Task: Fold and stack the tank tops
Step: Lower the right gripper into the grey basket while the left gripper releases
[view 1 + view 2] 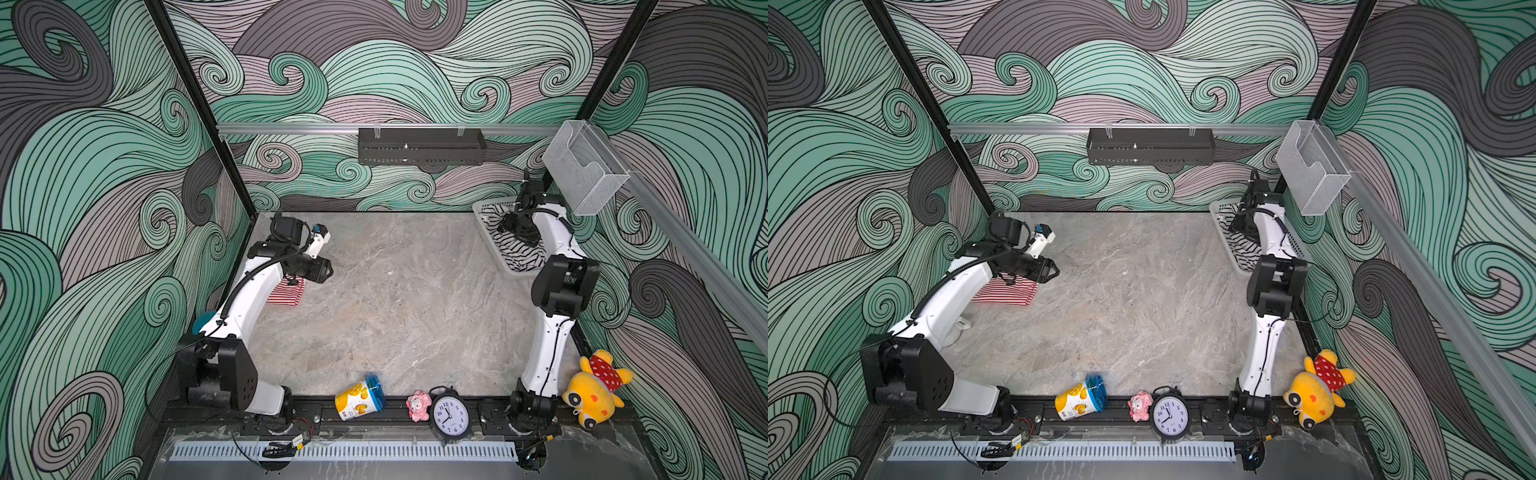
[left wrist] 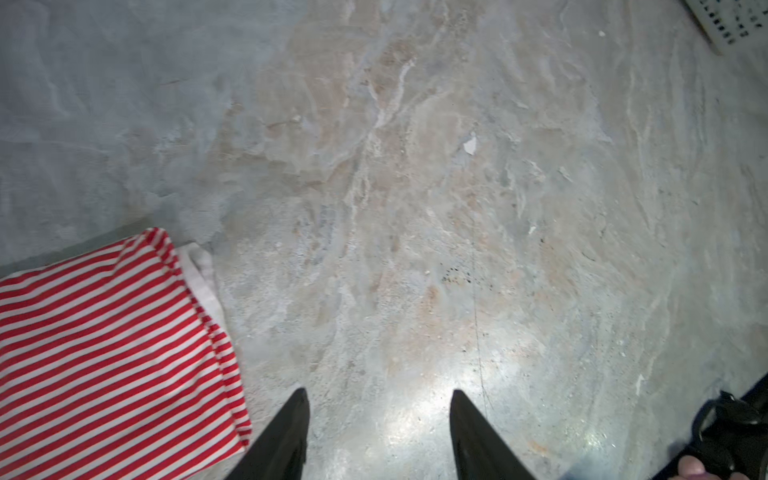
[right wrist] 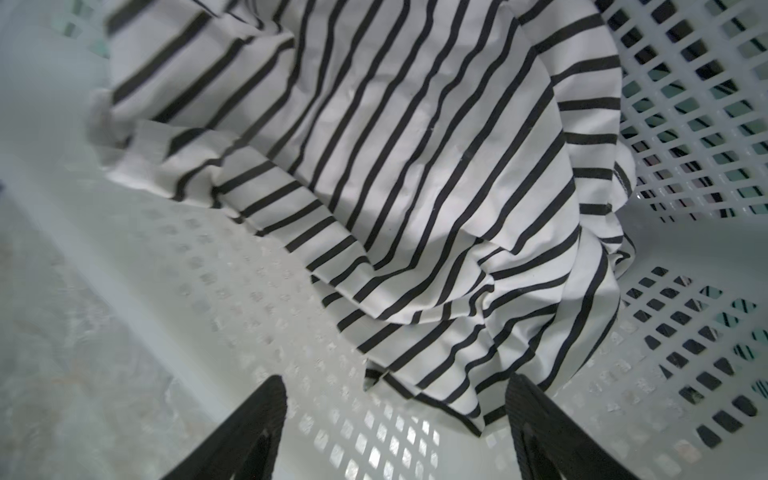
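Red-and-white tank top (image 2: 104, 353): looked folded beside your left claw, on the worktop (image 2: 415, 187).
Black-and-white tank top (image 3: 415, 166): lay crumpled in the basket (image 3: 685, 104), not yet folded or stacked.
Left claw (image 2: 378, 392): stood part open, empty.
Right claw (image 3: 395, 378): gaped wide over that top, gripping nothing.

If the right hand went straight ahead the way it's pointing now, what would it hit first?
Most likely the black-and-white tank top, crumpled in the white basket: its hem lies just ahead of the open right hand. Depth is unclear, so the basket floor could be touched almost together with it.
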